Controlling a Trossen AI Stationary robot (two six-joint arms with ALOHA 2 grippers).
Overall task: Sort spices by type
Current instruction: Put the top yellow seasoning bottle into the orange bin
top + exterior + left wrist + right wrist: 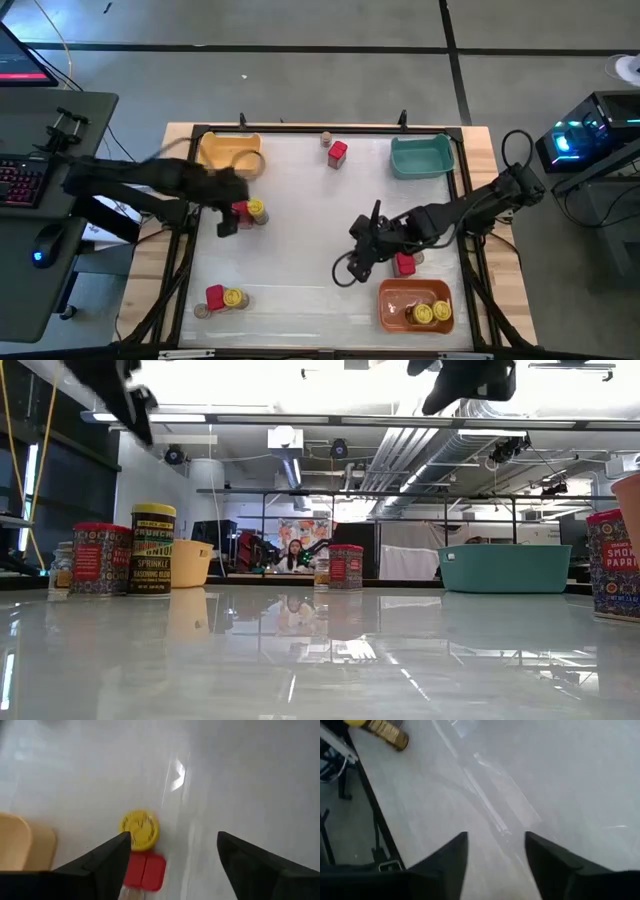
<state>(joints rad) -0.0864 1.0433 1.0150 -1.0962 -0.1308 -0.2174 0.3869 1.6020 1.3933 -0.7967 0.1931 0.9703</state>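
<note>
Round yellow-lidded jar point(139, 829) and red boxy tin point(144, 870) standing touching, left of table centre, just right of and below the left gripper point(170, 857), fingers spread wide, empty. Another red tin point(405, 264), partly hidden, just right of the right gripper point(357, 262), parted, apparently empty. Orange plastic bin point(392, 308) near-right.
</note>
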